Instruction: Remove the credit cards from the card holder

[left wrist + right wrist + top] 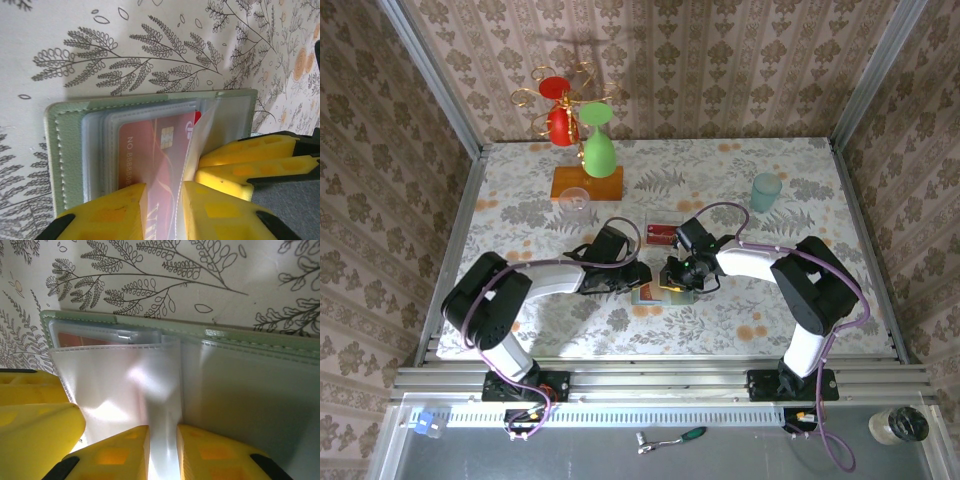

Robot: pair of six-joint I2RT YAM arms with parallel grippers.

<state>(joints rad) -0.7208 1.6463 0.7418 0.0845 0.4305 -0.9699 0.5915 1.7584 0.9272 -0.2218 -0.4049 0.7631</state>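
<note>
The card holder (65, 150) lies open on the table between the two arms (655, 294), pale sage-green with clear sleeves. A red credit card (150, 145) sits in one sleeve, its chip showing. My left gripper (164, 186) stands narrowly open over that card, one yellow finger on each side, and the card's face runs on behind the left finger. My right gripper (163, 427) is shut on a clear sleeve (162, 390), which stands up as a ridge between its fingers. Another card's red edge (85, 338) shows behind the sleeves. From above, the left gripper (638, 278) and right gripper (678, 280) nearly touch.
A small clear tray (651, 226) with red cards in it sits just behind the card holder. A teal cup (766, 190) stands at the back right. Red and green goblets (582, 135) hang on a stand at the back left, and a clear glass (577, 200) is near its base.
</note>
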